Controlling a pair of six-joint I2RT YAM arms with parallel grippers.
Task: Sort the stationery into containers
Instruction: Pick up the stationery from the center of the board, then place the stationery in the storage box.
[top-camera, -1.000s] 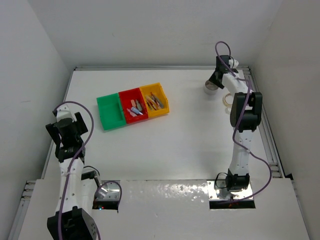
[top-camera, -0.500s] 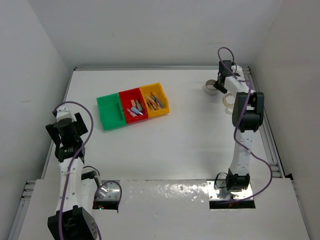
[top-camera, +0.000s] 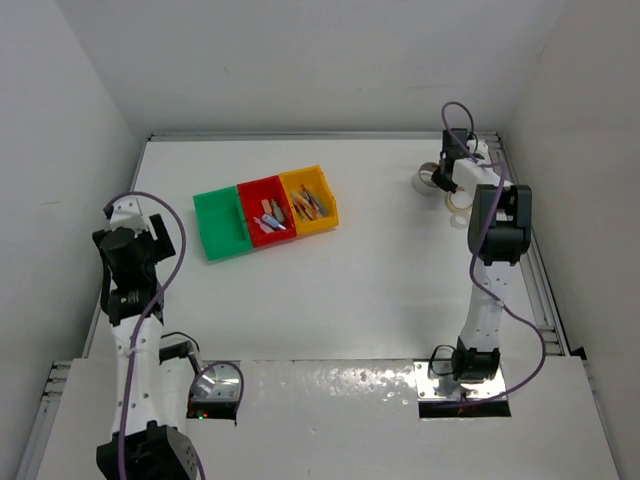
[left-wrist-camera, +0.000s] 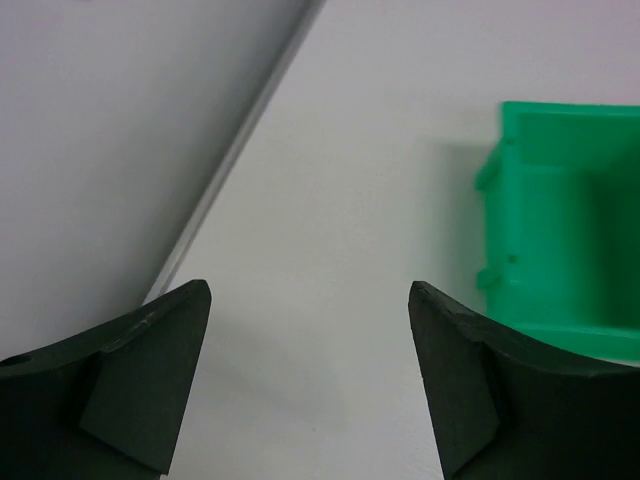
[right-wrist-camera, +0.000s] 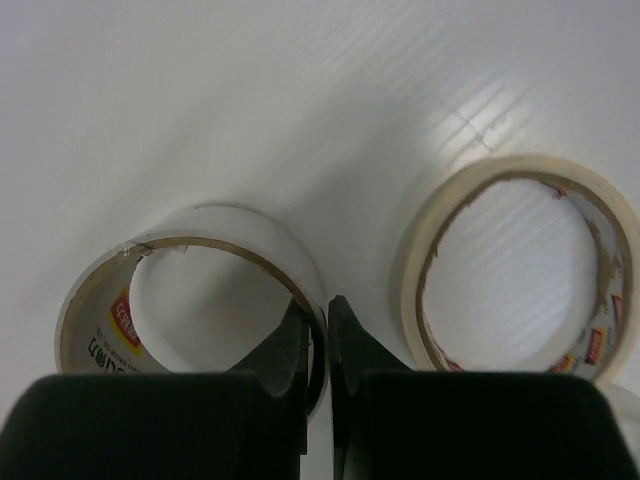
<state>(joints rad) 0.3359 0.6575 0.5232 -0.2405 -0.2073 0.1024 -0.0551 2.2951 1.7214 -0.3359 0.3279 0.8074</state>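
My right gripper (right-wrist-camera: 317, 312) is shut on the wall of the grey-white tape roll (right-wrist-camera: 190, 285), one finger inside the ring and one outside. The tan tape roll (right-wrist-camera: 515, 270) lies flat just right of it. In the top view the right gripper (top-camera: 437, 181) is at the far right of the table with the grey-white roll (top-camera: 427, 178) and the tan roll (top-camera: 458, 197). The green (top-camera: 221, 225), red (top-camera: 266, 212) and yellow (top-camera: 310, 200) bins sit in a row mid-table; red and yellow hold small sticks and pens. My left gripper (left-wrist-camera: 308, 330) is open and empty, left of the green bin (left-wrist-camera: 560, 250).
The table's left rail and wall (left-wrist-camera: 120, 150) run close beside my left gripper. The back wall and right rail (top-camera: 520, 220) are close to the tape rolls. White table surface (top-camera: 360, 290) lies between the bins and the right arm.
My right gripper has moved right and nearer with the grey-white roll, toward the tan roll. My left arm has lifted and shifted slightly back.
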